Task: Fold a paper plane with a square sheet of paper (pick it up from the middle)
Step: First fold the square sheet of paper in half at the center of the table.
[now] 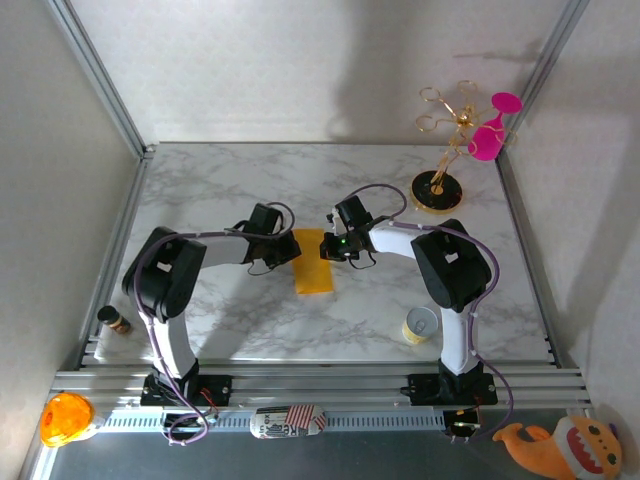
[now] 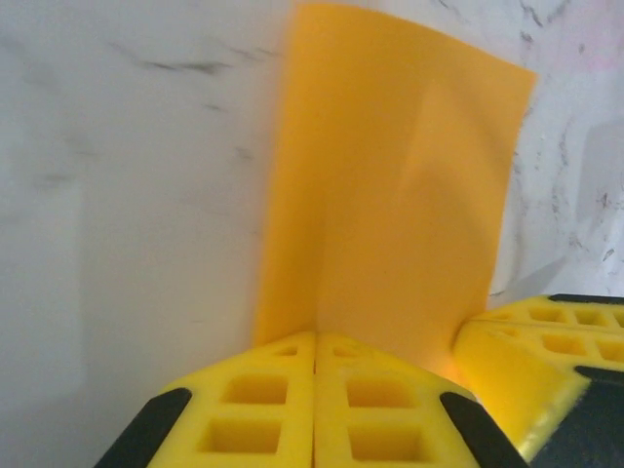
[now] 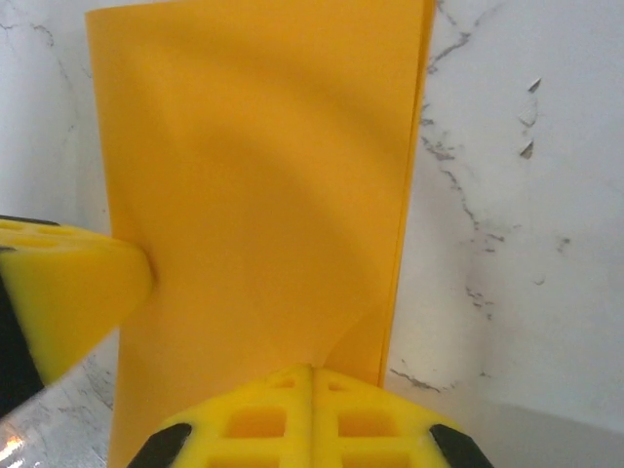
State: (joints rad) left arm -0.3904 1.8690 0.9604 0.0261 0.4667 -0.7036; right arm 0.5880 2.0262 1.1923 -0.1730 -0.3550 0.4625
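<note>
Square sheet of paper (image 1: 315,263), folded double, lies mid-frame between left gripper (image 2: 314,353) and right gripper (image 3: 312,378), both closed tight against it; can (image 1: 420,326), lower right, contents unclear

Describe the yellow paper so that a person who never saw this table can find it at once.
Start at the white marble table and look near its middle. There the left gripper and the right gripper both press on the sheet of paper, which lies between them. It is the only flat, matte yellow-orange rectangle; the can nearby is round and pale.
</note>
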